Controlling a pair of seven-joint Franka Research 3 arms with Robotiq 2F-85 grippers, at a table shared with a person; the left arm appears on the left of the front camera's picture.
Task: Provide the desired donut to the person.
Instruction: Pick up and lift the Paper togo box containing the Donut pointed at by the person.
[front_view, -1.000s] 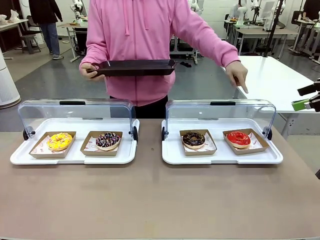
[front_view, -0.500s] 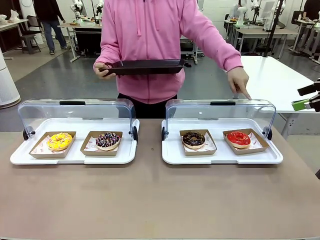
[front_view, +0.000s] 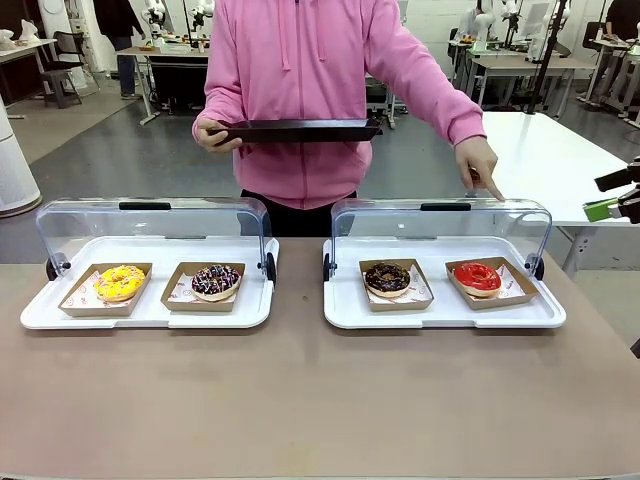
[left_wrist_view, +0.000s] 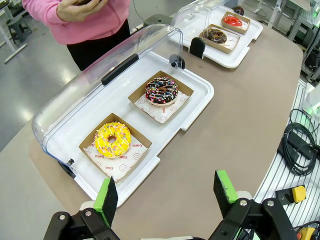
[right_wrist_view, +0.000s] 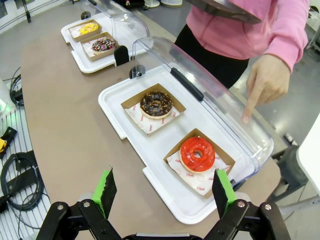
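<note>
Change: we are seeing the person's pointing hand (front_view: 480, 165) dropping onto the right case's lid (front_view: 440, 222), with the black tray (front_view: 295, 130) rising.
Meaning: we are taking the red donut (front_view: 477, 276), toward the table's far right corner, as wanted.
Right case: also holding a chocolate donut (front_view: 387, 277).
Left case (front_view: 150, 312): holding a yellow donut (front_view: 120, 282) and a sprinkled donut (front_view: 216, 279).
Pincers: we are keeping the left pincer (left_wrist_view: 167, 192) and right pincer (right_wrist_view: 165, 192) gaping wide, gripping nothing.

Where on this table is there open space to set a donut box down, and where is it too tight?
The widest bare stretch of table runs along the robot's side, in front of the left tray and the right tray. Between them only a narrow strip is free. Inside each tray it is crowded: two donut boxes sit side by side, leaving little floor.
</note>
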